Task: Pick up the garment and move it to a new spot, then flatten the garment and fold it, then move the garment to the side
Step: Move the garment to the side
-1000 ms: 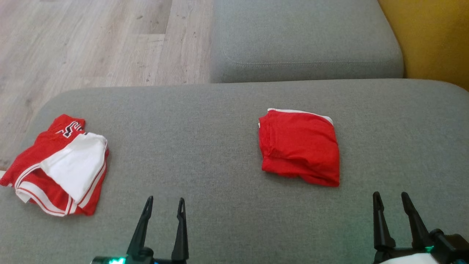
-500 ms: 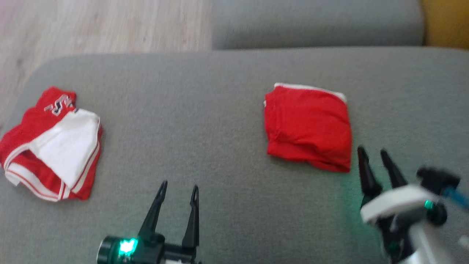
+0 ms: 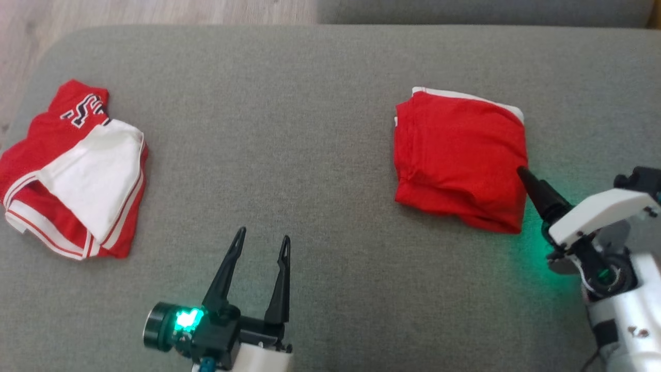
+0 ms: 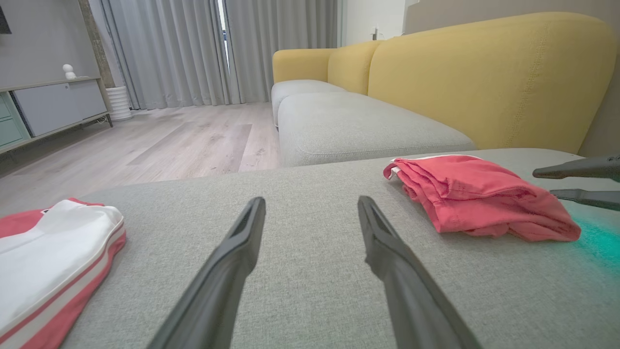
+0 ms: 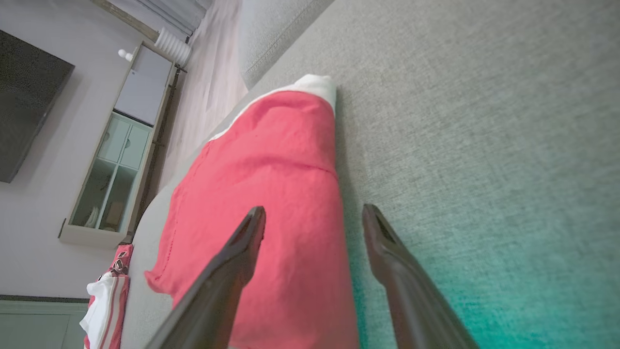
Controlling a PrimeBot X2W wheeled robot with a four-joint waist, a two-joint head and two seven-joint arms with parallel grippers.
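Observation:
The garment (image 3: 459,155) is a folded red piece with a white edge, lying right of centre on the grey cushion (image 3: 310,129); it also shows in the left wrist view (image 4: 474,194) and the right wrist view (image 5: 271,160). My right gripper (image 3: 521,173) is rolled on its side at the garment's near right edge, open, one finger above the cloth and the other beside it over the cushion (image 5: 314,213). The left wrist view shows its two spread fingers (image 4: 545,183) level with the garment. My left gripper (image 3: 263,235) stands open over bare cushion (image 4: 311,201), well left of the garment.
Red and white shorts (image 3: 77,170) lie crumpled at the cushion's left end (image 4: 48,252). Wooden floor (image 3: 155,10) lies beyond the cushion's far left corner. A second grey seat cushion (image 4: 358,126) and a yellow backrest (image 4: 484,72) stand behind.
The head camera has tilted down, so everything sits higher in view. My right arm has reached forward, rolled onto its side and come to the garment's right edge. The left gripper edged forward.

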